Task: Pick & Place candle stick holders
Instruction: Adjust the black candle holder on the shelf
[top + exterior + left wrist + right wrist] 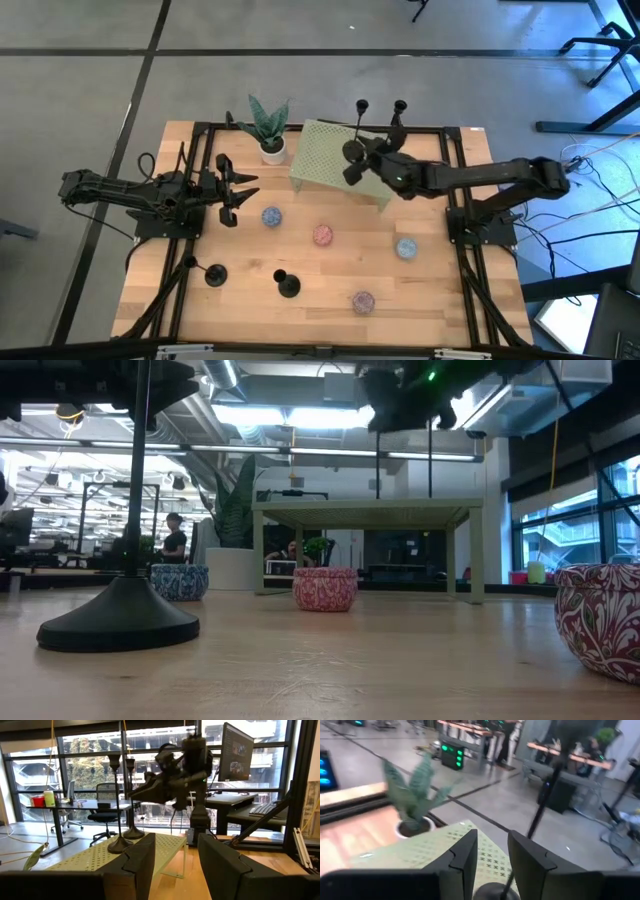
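Observation:
Two black candle stick holders (119, 805) (131, 795) stand upright by their disc bases on a pale green perforated stand (325, 160) at the table's far middle. My right gripper (352, 165) hovers open above the stand. One holder's base (490, 892) shows between its fingers, and the stem (542, 810) rises past one finger. Two more holders (215, 275) (288, 285) stand on the wood near the front left. My left gripper (240, 195) waits open at the table's left, nothing between its fingers. My right gripper comes at the holder about level from the table's right, at the height of its stem. One finger (540, 865) hides the lower stem, so I cannot tell whether it touches. The holder stands upright on the stand.
A potted plant (268, 130) stands left of the stand. Four small speckled round pots sit on the wood: blue (271, 215), pink (322, 235), blue (405, 247), purple (363, 300). Bare wood lies between them and along the front edge.

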You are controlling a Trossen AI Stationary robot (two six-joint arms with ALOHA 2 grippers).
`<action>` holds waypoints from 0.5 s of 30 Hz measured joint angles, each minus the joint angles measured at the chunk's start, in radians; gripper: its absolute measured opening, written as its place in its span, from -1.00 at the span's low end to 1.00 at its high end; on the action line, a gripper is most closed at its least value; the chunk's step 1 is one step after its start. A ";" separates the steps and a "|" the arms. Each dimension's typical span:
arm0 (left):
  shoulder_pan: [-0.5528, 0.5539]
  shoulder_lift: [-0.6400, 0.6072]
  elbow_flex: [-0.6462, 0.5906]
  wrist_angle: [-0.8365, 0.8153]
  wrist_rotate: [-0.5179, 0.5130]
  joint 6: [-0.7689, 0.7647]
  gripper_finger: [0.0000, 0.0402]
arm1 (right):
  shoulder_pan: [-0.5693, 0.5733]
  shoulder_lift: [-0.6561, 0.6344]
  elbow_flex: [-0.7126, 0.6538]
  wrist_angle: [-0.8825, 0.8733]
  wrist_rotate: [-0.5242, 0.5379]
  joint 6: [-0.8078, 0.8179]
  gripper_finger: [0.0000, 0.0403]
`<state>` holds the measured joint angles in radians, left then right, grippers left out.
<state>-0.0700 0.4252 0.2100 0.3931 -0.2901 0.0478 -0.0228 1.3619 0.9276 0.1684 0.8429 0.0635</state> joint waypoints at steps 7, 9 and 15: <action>0.000 0.023 0.000 0.081 0.026 0.003 -0.28 | 0.141 -0.152 0.000 -0.142 0.001 -0.018 -0.44; 0.000 0.051 0.001 0.137 0.054 0.034 -0.28 | 0.191 -0.191 0.000 -0.213 -0.006 0.008 -0.44; 0.008 0.183 0.148 0.049 0.052 0.046 -0.28 | 0.324 -0.298 0.000 -0.452 -0.033 0.134 -0.44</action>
<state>-0.0621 0.6082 0.3584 0.4421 -0.2382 0.0935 0.3014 1.0636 0.9276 -0.2834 0.8097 0.1976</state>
